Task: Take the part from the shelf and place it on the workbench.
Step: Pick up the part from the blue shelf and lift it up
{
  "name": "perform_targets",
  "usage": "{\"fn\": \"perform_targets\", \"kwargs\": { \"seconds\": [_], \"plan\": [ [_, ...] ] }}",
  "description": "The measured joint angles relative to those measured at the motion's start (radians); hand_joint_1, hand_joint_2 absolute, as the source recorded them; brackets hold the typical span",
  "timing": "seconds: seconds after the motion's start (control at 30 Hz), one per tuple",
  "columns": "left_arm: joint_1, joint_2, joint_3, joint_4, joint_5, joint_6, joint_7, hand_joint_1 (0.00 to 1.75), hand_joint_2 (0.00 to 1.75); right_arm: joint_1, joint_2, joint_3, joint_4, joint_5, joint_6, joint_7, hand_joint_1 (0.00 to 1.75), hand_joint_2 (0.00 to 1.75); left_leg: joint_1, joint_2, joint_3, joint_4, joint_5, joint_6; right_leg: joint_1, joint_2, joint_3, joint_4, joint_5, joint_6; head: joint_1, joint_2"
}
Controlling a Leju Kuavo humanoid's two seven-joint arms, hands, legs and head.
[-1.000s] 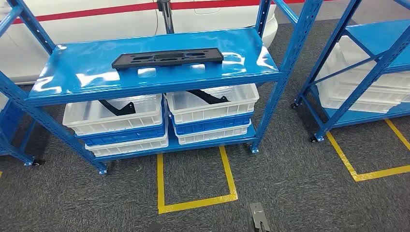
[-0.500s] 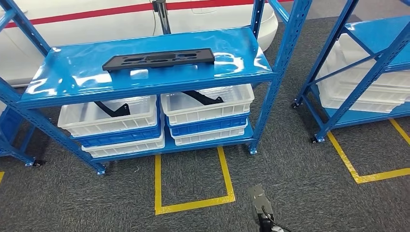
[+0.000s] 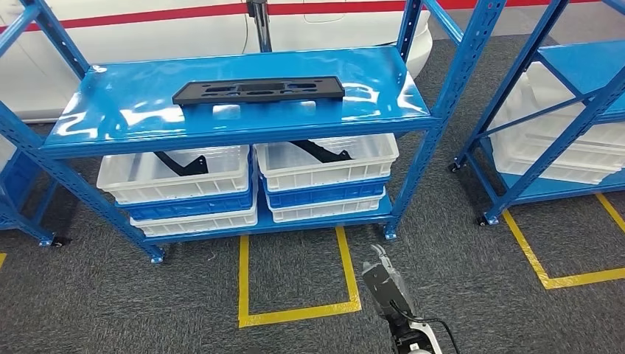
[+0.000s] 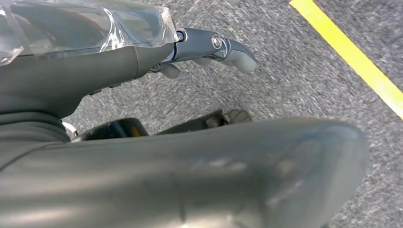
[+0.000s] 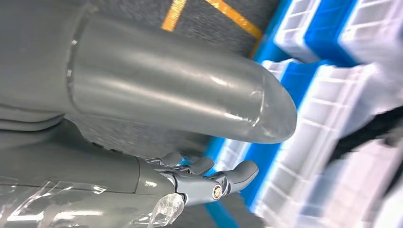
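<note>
The part, a long flat black plate with cut-outs [image 3: 258, 91], lies on the top board of the blue shelf [image 3: 125, 110] straight ahead. My right hand [image 3: 381, 279] is low in the head view, above the carpet in front of the shelf and well short of the part. It holds nothing, and in the right wrist view its fingers [image 5: 209, 178] are spread, facing the stacked crates [image 5: 332, 85]. In the left wrist view my left hand [image 4: 142, 61] hangs over the carpet, fingers [image 4: 223, 47] extended and empty.
Under the top board stand white and blue crates [image 3: 177, 181] [image 3: 328, 166], each holding a black bracket. A second blue shelf [image 3: 549, 103] with white crates stands to the right. Yellow tape [image 3: 295, 311] marks a box on the grey carpet. A white car [image 3: 147, 29] is behind.
The whole picture has shifted slightly, so the camera has moved. My right arm has come up from the bottom edge towards the shelf. The part lies where it was.
</note>
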Motion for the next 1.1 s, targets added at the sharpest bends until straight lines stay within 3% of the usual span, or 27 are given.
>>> {"fn": "perform_targets", "kwargs": {
  "seconds": [0.07,0.17,0.23,0.27,0.33,0.37,0.4,0.43,0.47,0.53,0.57,0.6,0.73,0.8,0.87,0.9,0.93,0.97,1.03,1.1],
  "plan": [
    [-0.002,0.0,-0.005,0.001,0.004,-0.002,-0.001,0.0,0.0,-0.008,-0.008,0.001,-0.057,0.046,0.025,0.023,0.0,0.0,-0.003,-0.001,0.001,0.005,-0.006,-0.011,-0.001,0.005,0.049,-0.11,0.041,-0.005,0.0,0.0],
    [-0.002,0.0,-0.015,0.002,0.009,-0.004,-0.001,0.0,0.0,-0.025,-0.015,0.004,-0.143,0.119,0.067,0.059,0.0,0.0,-0.005,-0.001,-0.003,0.007,-0.007,-0.022,0.003,0.008,0.054,-0.128,0.043,-0.026,-0.002,0.0],
    [-0.002,0.0,-0.023,0.003,0.011,-0.006,-0.001,0.0,0.0,-0.038,-0.019,0.005,-0.198,0.171,0.094,0.082,0.0,0.0,-0.001,0.001,-0.016,0.037,-0.029,-0.031,0.002,0.005,0.054,-0.131,0.045,-0.04,-0.003,0.0],
    [-0.002,0.0,-0.026,0.003,0.012,-0.007,-0.001,0.0,0.0,-0.045,-0.02,0.005,-0.226,0.196,0.106,0.093,0.0,0.0,0.001,0.003,-0.037,0.085,-0.055,-0.036,0.001,0.003,0.055,-0.132,0.045,-0.045,-0.003,0.0],
    [-0.002,0.0,-0.032,0.003,0.014,-0.009,-0.001,0.0,0.0,-0.056,-0.023,0.008,-0.278,0.247,0.13,0.116,0.0,0.0,0.002,0.005,-0.105,0.233,-0.121,-0.044,0.003,0.002,0.055,-0.131,0.043,-0.052,-0.005,0.0],
    [-0.002,0.0,-0.036,0.004,0.016,-0.01,0.0,0.0,0.0,-0.06,-0.024,0.011,-0.302,0.274,0.142,0.127,0.0,0.0,0.002,0.005,-0.138,0.299,-0.142,-0.045,0.004,0.001,0.056,-0.131,0.042,-0.053,-0.005,0.0],
    [-0.002,0.0,-0.04,0.004,0.018,-0.011,0.0,0.0,0.0,-0.065,-0.025,0.015,-0.327,0.301,0.153,0.139,0.0,0.0,0.002,0.005,-0.157,0.332,-0.144,-0.044,0.006,0.001,0.057,-0.131,0.041,-0.053,-0.005,0.0],
    [-0.002,0.0,-0.045,0.004,0.02,-0.012,0.001,0.0,0.0,-0.07,-0.027,0.02,-0.351,0.328,0.164,0.151,0.0,0.0,0.002,0.005,-0.156,0.32,-0.124,-0.041,0.007,0.002,0.06,-0.131,0.039,-0.053,-0.005,0.0],
    [-0.002,0.0,-0.049,0.004,0.022,-0.014,0.002,0.0,0.0,-0.075,-0.029,0.025,-0.376,0.358,0.175,0.163,0.0,0.0,0.001,0.005,-0.134,0.267,-0.088,-0.036,0.007,0.002,0.064,-0.131,0.037,-0.053,-0.006,0.0],
    [-0.003,0.0,-0.056,0.005,0.026,-0.017,0.004,0.0,0.0,-0.087,-0.032,0.033,-0.423,0.417,0.196,0.188,0.0,0.0,-0.003,0.007,-0.065,0.11,-0.015,-0.027,0.009,0.003,0.072,-0.131,0.03,-0.048,-0.006,0.0],
    [-0.004,0.0,-0.059,0.005,0.027,-0.018,0.005,0.0,0.0,-0.093,-0.034,0.037,-0.444,0.446,0.206,0.2,0.0,0.0,-0.006,0.008,-0.042,0.055,0.002,-0.024,0.011,0.003,0.073,-0.131,0.028,-0.045,-0.006,0.0],
    [-0.004,0.0,-0.062,0.005,0.029,-0.018,0.005,0.0,0.0,-0.098,-0.036,0.041,-0.463,0.475,0.216,0.212,0.0,0.0,-0.009,0.008,-0.031,0.026,0.007,-0.022,0.012,0.004,0.072,-0.131,0.026,-0.041,-0.006,0.0],
    [-0.002,0.001,-0.072,0.006,0.031,-0.02,0.006,0.0,0.0,-0.11,-0.046,0.052,-0.518,0.575,0.247,0.253,0.0,0.0,-0.01,0.007,-0.02,0.008,0.002,-0.005,0.008,0.004,0.069,-0.119,0.013,-0.019,-0.004,0.0],
    [-0.005,0.0,-0.075,0.006,0.033,-0.02,0.006,0.0,0.0,-0.117,-0.052,0.058,-0.539,0.603,0.253,0.266,0.0,0.0,-0.007,0.007,-0.009,0.002,0.0,0.004,0.007,0.004,0.027,-0.029,-0.03,-0.012,-0.002,0.0],
    [-0.007,0.0,-0.083,0.006,0.036,-0.02,0.006,0.0,0.0,-0.123,-0.06,0.07,-0.571,0.647,0.268,0.285,0.0,0.0,-0.01,0.007,-0.003,0.002,-0.006,0.011,0.008,0.004,-0.053,0.114,-0.081,-0.008,-0.001,0.0],
    [-0.007,0.0,-0.088,0.007,0.039,-0.02,0.006,0.0,0.0,-0.125,-0.066,0.077,-0.586,0.675,0.278,0.298,0.0,0.0,-0.011,0.007,0.001,0.003,-0.01,0.013,0.008,0.004,-0.083,0.158,-0.086,-0.008,0.0,0.0],
    [-0.006,0.0,-0.092,0.007,0.041,-0.021,0.006,0.0,0.0,-0.127,-0.07,0.083,-0.598,0.703,0.287,0.311,0.0,0.0,-0.011,0.006,0.007,0.003,-0.015,0.014,0.008,0.004,-0.094,0.164,-0.07,-0.008,0.0,0.0],
    [-0.006,0.0,-0.096,0.007,0.044,-0.021,0.006,0.0,0.0,-0.128,-0.075,0.086,-0.608,0.726,0.295,0.322,0.0,0.0,-0.011,0.004,0.015,0.003,-0.02,0.013,0.008,0.004,-0.084,0.126,-0.034,-0.01,0.0,0.0],
    [-0.006,0.0,-0.101,0.007,0.047,-0.021,0.006,0.0,0.0,-0.131,-0.082,0.093,-0.626,0.755,0.304,0.337,0.0,0.0,-0.013,0.002,0.03,0.004,-0.033,0.006,0.009,0.004,-0.029,-0.013,0.047,-0.014,0.0,0.0],
    [-0.008,0.0,-0.104,0.007,0.047,-0.022,0.007,0.0,0.0,-0.135,-0.088,0.1,-0.643,0.765,0.307,0.343,0.0,0.0,-0.017,0.003,0.036,0.005,-0.044,-0.004,0.011,0.005,0.008,-0.105,0.076,-0.023,-0.001,0.0]
  ]
}}
